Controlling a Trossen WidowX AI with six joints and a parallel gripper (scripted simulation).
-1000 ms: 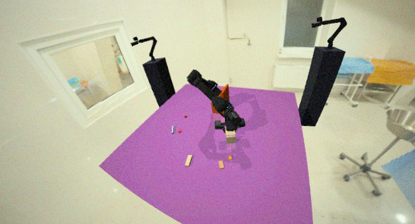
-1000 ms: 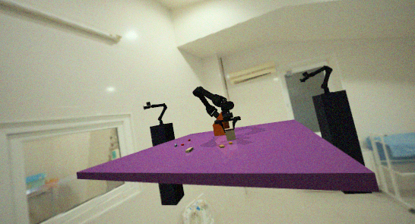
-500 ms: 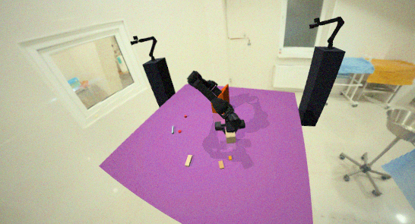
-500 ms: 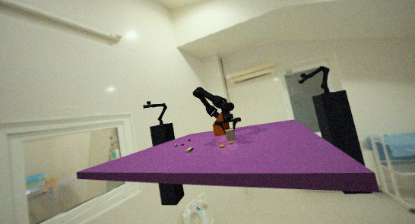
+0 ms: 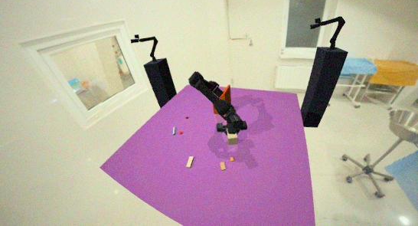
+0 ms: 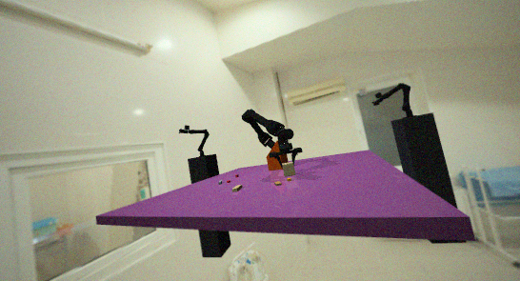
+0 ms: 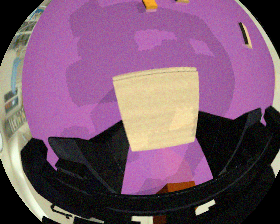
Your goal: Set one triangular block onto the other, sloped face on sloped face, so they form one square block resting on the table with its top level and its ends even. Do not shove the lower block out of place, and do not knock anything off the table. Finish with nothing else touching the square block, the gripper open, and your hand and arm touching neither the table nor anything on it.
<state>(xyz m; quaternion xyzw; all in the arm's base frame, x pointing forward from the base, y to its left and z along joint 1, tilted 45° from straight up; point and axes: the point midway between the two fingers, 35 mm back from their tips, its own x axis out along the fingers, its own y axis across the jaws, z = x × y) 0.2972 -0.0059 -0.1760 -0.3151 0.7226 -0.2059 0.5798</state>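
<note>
My hand [image 5: 232, 132] [image 6: 287, 162] [image 7: 159, 116] pinches the upper block [image 7: 158, 110] over its mate on the tabletop [image 5: 264, 174] [image 6: 286, 202] [image 7: 46, 75]; I should ease down, ends even (the seam looks thin), then release gently.

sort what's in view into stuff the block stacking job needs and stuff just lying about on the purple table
For the job:
- upper triangular block, held
- lower triangular block, mostly hidden under it
- gripper

Just lying about:
- pale wooden bar
- two small orange pieces
- two red bits
- small light-blue bar
</note>
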